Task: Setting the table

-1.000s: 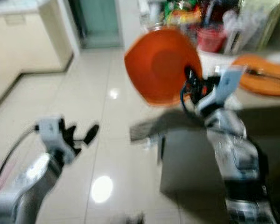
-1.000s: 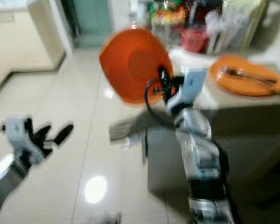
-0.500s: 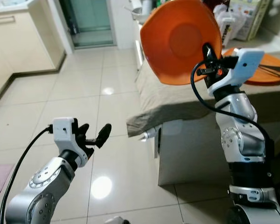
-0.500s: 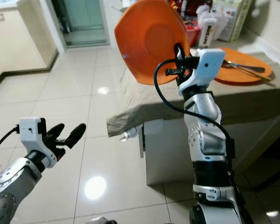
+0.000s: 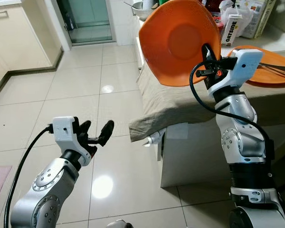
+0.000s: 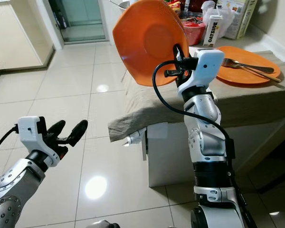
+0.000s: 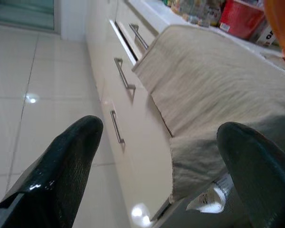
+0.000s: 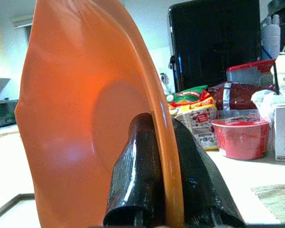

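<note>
My right gripper (image 5: 207, 53) is shut on the rim of an orange plate (image 5: 178, 42), holding it upright on edge above the near left end of the cloth-covered table (image 5: 180, 102). In the right wrist view both fingers (image 8: 142, 175) pinch the plate's (image 8: 80, 118) edge. A second orange plate (image 6: 244, 64) with a fork (image 6: 249, 69) on it lies flat on the table to the right. My left gripper (image 5: 96, 131) is open over the floor, left of the table; its wrist view looks at the tablecloth (image 7: 213, 90) and cabinet drawers (image 7: 121, 76).
A red container (image 6: 194, 31), an Oatside carton (image 6: 213, 29), snack bags and other clutter crowd the counter behind the table. White cabinets (image 5: 19, 33) line the left wall, with a doorway (image 5: 85, 19) beyond. Glossy tile floor (image 5: 80, 95) spreads to the left.
The view steadied from blur. My right gripper with the plate rose slightly; the left gripper stayed open and hardly moved.
</note>
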Robot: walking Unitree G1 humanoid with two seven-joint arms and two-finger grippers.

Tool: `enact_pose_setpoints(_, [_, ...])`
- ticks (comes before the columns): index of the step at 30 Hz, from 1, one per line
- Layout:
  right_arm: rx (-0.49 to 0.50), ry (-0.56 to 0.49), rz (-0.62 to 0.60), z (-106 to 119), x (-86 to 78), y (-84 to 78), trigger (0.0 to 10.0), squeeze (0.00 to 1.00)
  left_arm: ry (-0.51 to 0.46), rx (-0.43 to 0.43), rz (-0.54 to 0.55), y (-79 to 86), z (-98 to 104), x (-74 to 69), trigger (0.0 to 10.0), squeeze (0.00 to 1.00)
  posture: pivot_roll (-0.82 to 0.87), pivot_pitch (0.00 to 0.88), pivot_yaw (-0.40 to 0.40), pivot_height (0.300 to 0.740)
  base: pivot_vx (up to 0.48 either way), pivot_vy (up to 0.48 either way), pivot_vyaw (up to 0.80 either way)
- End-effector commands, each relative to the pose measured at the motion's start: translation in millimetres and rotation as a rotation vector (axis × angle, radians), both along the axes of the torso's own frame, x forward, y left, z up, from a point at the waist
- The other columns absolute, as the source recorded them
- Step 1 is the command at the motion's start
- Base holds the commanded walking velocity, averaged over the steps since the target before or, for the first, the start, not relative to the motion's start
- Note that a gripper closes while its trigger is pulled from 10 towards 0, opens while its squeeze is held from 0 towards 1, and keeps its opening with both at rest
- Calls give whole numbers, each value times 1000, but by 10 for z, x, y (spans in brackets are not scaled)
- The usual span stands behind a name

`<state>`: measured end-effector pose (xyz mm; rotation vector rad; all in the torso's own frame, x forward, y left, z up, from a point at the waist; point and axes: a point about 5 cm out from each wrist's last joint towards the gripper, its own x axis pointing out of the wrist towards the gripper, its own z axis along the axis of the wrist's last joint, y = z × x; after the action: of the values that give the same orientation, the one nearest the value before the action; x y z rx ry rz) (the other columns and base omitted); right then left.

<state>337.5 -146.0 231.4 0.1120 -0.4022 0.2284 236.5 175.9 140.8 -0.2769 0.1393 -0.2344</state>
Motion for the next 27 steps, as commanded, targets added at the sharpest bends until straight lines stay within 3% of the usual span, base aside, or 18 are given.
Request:
enact_pose_setpoints(1, [4,-50,6,80,-5,16,0,110,-41,25,26,31,64,26,10000,1000,-98,0,78,740,0,0,0])
enact_pose_setpoints(4, [-10,-12,7,-55,-15,3,0,110,-144,113,101,88,134,35,10000,1000,-99,0,72,740,0,0,0])
enact_pose_setpoints(10, [-32,20,2,-212,-94,3,0,110,-202,223,157,142,92,-86,10000,1000,-104,0,74,740,0,0,0])
enact_pose_setpoints(16, [-53,9,-16,-253,-186,-49,0,110,-78,275,179,252,-269,-324,10000,1000,-108,0,73,740,0,0,0])
enact_pose_setpoints(18, [-56,7,-21,-258,-207,-67,0,110,-70,274,187,261,-298,-346,10000,1000,-108,0,73,740,0,0,0])
enact_pose_setpoints(22, [-101,38,-49,-422,-491,-205,0,114,-82,280,184,242,-311,-398,10000,1000,-110,0,65,740,0,0,0])
enact_pose_setpoints(27, [-248,28,-13,-568,-876,-200,0,118,-91,263,173,228,-339,-383,10000,1000,-133,0,64,740,0,0,0])
